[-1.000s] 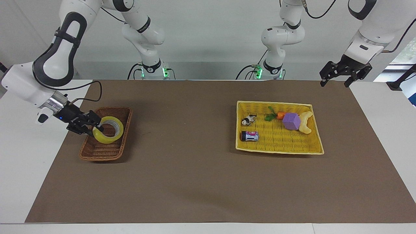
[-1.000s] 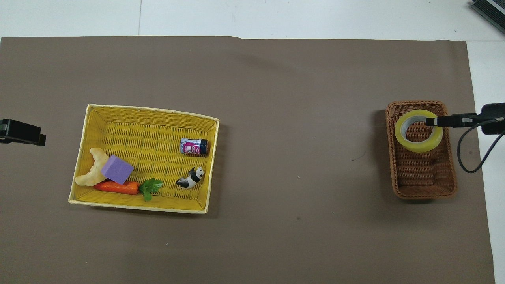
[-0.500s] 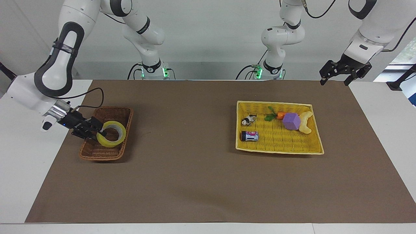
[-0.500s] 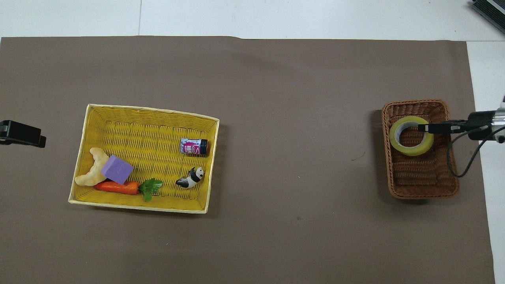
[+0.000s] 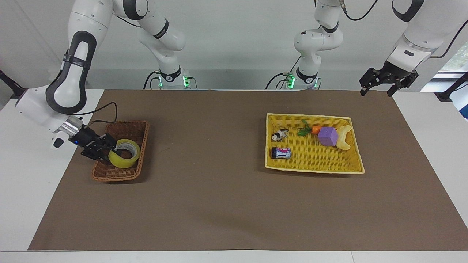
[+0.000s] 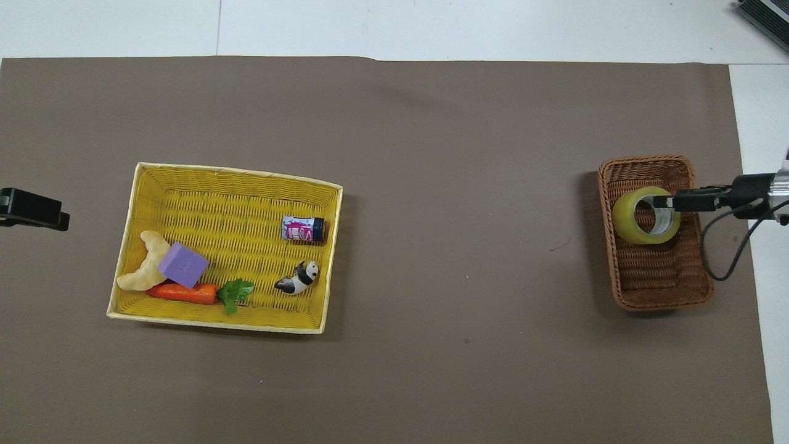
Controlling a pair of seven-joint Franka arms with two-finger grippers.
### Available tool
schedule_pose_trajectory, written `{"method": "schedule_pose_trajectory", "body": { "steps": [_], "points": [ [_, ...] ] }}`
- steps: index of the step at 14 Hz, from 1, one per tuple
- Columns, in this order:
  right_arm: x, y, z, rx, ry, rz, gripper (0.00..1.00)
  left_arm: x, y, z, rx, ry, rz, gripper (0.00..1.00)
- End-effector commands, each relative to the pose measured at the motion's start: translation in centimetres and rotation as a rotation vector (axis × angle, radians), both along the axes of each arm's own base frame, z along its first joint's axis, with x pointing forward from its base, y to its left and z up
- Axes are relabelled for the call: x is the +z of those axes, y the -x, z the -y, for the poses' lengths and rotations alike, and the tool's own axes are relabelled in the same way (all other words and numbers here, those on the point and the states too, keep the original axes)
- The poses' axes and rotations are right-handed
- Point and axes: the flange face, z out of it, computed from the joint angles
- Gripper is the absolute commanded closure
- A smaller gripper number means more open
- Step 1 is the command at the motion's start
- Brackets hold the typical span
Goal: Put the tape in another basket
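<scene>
The tape [image 5: 125, 159] [image 6: 633, 223], a yellowish roll, leans tilted on its edge inside the brown wicker basket [image 5: 143, 136] [image 6: 659, 280] at the right arm's end of the table. My right gripper [image 5: 109, 149] [image 6: 662, 201] comes in low over the basket's outer rim and sits at the tape's rim, at the edge of the ring's hole. It has opened and no longer grips the roll. My left gripper [image 5: 376, 93] [image 6: 31, 209] hangs open and empty in the air over the brown mat's edge at the left arm's end, where that arm waits.
A flat yellow woven tray [image 5: 314, 162] [image 6: 216, 197] lies toward the left arm's end. It holds a dark can with a pink label [image 5: 280, 152] [image 6: 302, 229], a panda figure, a carrot, a purple block and a pale curved piece. Brown mat stretches between the tray and the basket.
The right gripper has come down with the tape into the brown basket, and the roll now leans more steeply on its edge. The basket has shifted slightly. The left arm has not moved.
</scene>
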Motion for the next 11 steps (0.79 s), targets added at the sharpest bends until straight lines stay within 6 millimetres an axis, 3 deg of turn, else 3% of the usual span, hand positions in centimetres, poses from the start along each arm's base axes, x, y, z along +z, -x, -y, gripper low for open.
{"method": "schedule_pose_trajectory", "body": {
  "steps": [1, 5, 11],
  "points": [
    [4.4, -0.6, -0.6, 0.018, 0.045, 0.052, 0.0, 0.1, 0.4, -0.9, 0.004, -0.016, -0.018, 0.0],
    [12.1, -1.6, -5.7, 0.028, 0.263, 0.009, 0.0, 0.3, 0.3, -0.3, -0.007, -0.008, -0.005, 0.0],
    [17.2, -0.5, -15.0, -0.086, 0.39, -0.096, 0.0, 0.3, 0.3, -1.1, 0.008, -0.008, -0.007, 0.0]
  ]
}}
